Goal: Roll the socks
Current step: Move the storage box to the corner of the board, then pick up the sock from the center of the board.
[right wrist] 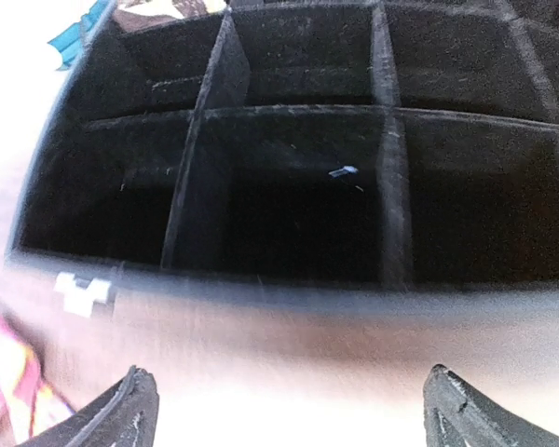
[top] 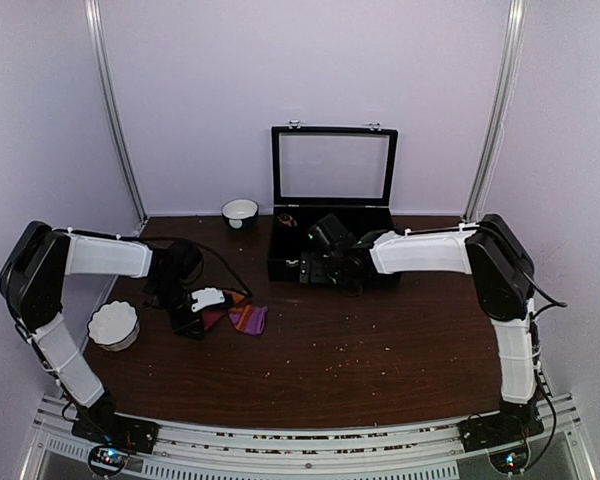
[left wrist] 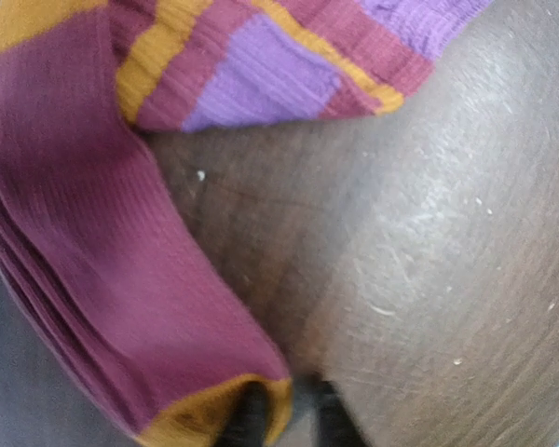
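The socks (top: 242, 318) lie on the dark counter (top: 380, 350), left of the middle. They are a magenta-red pair with orange toes and purple and orange stripes, doubled over so that several layers stack along one edge. From where I stand they look light, soft and limp. A ribbed knit like this should sag and drape when lifted, and I would expect the layers to slide over one another unless all are caught at once. Nothing about them looks breakable, and the ribbing ought to give the pads some bite. The orange toe end seems the sensible place to take hold, pinching well in past the hem through the whole stack so that a roll can start there. The left end effector (left wrist: 289, 421) is down at that very corner, its dark fingertips (left wrist: 252, 419) drawn close together with the orange edge at one of them. Whether the cloth is clamped I cannot tell. The right end effector (right wrist: 293, 414) stands with its fingers wide apart and empty, facing the bare compartments of the black box (top: 280, 262), well apart from the socks.
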Available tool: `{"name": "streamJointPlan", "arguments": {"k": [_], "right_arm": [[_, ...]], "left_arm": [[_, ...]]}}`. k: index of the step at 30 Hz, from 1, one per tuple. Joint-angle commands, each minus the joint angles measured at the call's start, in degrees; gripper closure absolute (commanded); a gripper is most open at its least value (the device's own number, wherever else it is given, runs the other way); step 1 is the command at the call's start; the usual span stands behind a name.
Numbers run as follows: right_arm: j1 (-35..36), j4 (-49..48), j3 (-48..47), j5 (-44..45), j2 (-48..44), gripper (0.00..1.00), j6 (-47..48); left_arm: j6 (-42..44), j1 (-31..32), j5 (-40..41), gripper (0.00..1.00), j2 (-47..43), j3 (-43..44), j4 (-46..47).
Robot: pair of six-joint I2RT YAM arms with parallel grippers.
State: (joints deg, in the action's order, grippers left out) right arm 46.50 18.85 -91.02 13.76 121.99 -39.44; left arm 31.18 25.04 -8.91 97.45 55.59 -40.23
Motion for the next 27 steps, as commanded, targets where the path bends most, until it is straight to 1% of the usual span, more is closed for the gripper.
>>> {"name": "streamJointPlan", "arguments": {"k": [1, 2, 5, 7, 10, 12, 14, 18, 20, 23, 25, 27], "right_arm": [[5.1, -8.0, 9.6, 6.5, -12.1, 0.00, 4.5], [6.5, -9.3, 12.3, 7.1, -13.9, 0.00, 5.3], [11.4, -14.1, 18.9, 7.4, -17.5, 0.00, 8.0], [13.5, -18.5, 21.8, 4.7, -17.3, 0.00, 9.9], [14.9, -20.9, 20.3, -1.5, -13.7, 0.00, 12.3], [15.5, -19.5, 15.8, -4.6, -9.8, 0.00, 13.9], [15.8, -16.1, 10.0, -6.2, -5.1, 0.00, 14.5], [15.8, -14.4, 2.2, -8.5, 1.8, 0.10, 13.9], [15.9, -11.5, -2.0, -8.3, 5.3, 0.16, 13.4], [15.9, -6.8, -6.8, -6.8, 9.4, 0.33, 12.1], [15.7, -6.5, -6.4, -6.5, 10.0, 0.44, 11.1], [15.8, -8.3, -4.1, -6.7, 9.3, 0.58, 10.0]], "left_arm": [[0.3, -0.3, -2.5, 0.92, 2.3, 2.7, -3.1], [0.6, -0.3, -2.5, 0.99, 1.7, 2.8, -3.9], [1.3, -0.3, -1.2, 1.00, -1.4, 2.2, -5.3], [1.7, -0.3, -0.7, 1.00, -3.6, 2.4, -6.9], [2.1, -0.3, -1.4, 1.00, -7.6, 3.8, -11.0], [2.1, -0.3, -1.5, 1.00, -10.6, 4.8, -13.6], [2.1, -0.3, -2.1, 1.00, -13.3, 6.2, -16.2], [2.2, -0.3, -4.9, 1.00, -17.1, 9.2, -21.0], [2.2, -0.3, -6.3, 1.00, -17.8, 10.5, -22.7], [2.3, -0.3, -6.7, 1.00, -18.2, 12.1, -24.5], [2.2, -0.3, -6.7, 1.00, -18.4, 12.9, -25.1], [2.2, -0.3, -6.5, 1.00, -18.7, 13.5, -25.6]]}}
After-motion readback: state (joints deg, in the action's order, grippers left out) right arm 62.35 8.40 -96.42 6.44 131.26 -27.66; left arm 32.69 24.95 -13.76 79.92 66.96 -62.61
